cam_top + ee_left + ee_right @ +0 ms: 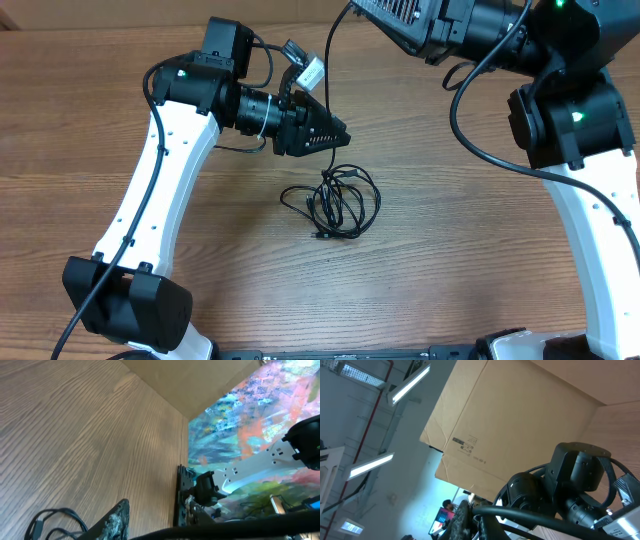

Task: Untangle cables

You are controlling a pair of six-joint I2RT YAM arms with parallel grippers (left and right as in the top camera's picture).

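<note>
Several cables [328, 197] (tangled), just beside left hand [343, 133]

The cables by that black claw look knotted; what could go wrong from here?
The left gripper sits by one strand at the edge of the cables, whose loops cross each other. A pull might drag the whole bundle across the table or tighten the knot instead of freeing one cord.

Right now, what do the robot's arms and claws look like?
The left arm and right arm have white curved shells with chunky black joints, a little green light glowing on each, and black wires running along them. The left claw is black and pointy.
</note>
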